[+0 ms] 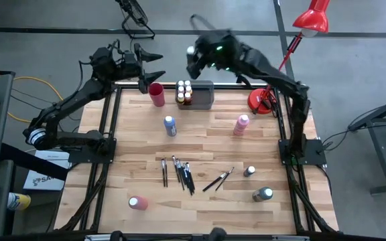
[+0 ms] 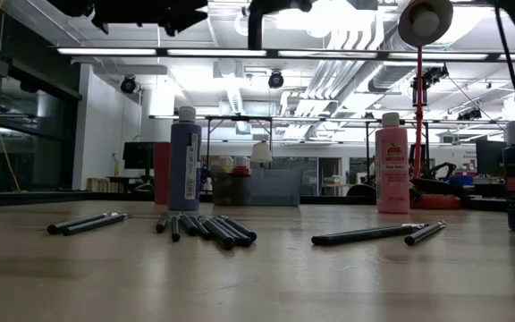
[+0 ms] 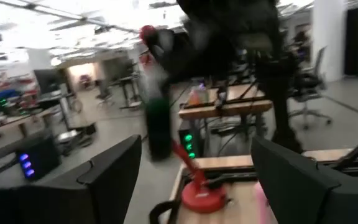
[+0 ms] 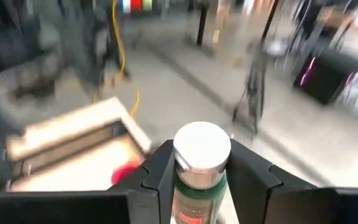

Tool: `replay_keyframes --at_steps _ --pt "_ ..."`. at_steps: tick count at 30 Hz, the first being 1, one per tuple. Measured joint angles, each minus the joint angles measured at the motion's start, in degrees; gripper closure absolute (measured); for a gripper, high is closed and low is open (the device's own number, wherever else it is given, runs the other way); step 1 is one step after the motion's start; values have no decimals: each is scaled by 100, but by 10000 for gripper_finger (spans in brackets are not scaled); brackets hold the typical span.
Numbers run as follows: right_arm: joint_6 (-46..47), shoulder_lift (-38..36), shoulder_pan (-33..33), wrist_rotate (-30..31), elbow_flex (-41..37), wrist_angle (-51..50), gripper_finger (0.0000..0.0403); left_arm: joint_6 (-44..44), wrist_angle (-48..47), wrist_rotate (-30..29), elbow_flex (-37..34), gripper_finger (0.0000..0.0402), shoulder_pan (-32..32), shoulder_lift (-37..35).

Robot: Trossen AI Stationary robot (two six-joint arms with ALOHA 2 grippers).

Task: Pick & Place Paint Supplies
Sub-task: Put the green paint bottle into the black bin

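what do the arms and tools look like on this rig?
Both arms are matte black, jointed links. Left tool: two flat, wedge-shaped black fingers. Right tool: same black fingers, with green indicator lights on its wrist. The left arm's base link carries a pale band.

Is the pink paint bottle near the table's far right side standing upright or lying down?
Upright. The pink paint bottle stands on its base with its pale cap on top in the low view.

At the far edge of the surface (image 1: pixel 206 134), the cup (image 1: pixel 157 94) stands just left of the tray (image 1: pixel 204 96), which holds several bottles (image 1: pixel 184 92) in its left part. Two bottles (image 1: pixel 170 125) (image 1: pixel 241 124) stand mid-surface, well apart. Nearer, the paintbrushes (image 1: pixel 179 173) lie in a row, with two more brushes (image 1: pixel 218 179) to their right. Three bottles (image 1: pixel 138 203) (image 1: pixel 249 172) (image 1: pixel 262 195) sit toward the near edge.
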Motion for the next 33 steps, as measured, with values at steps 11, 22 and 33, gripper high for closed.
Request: replay_keyframes --at_steps 11,22,33 --pt "287 649 -246 -70 -6 -309 294 394 -779 -7 2 103 5 -103" --pt "532 643 -444 -316 -811 38 294 642 -1101 -98 2 103 5 -337" --pt "1113 559 -359 -135 -2037 588 294 636 -1140 -109 2 103 5 -339"
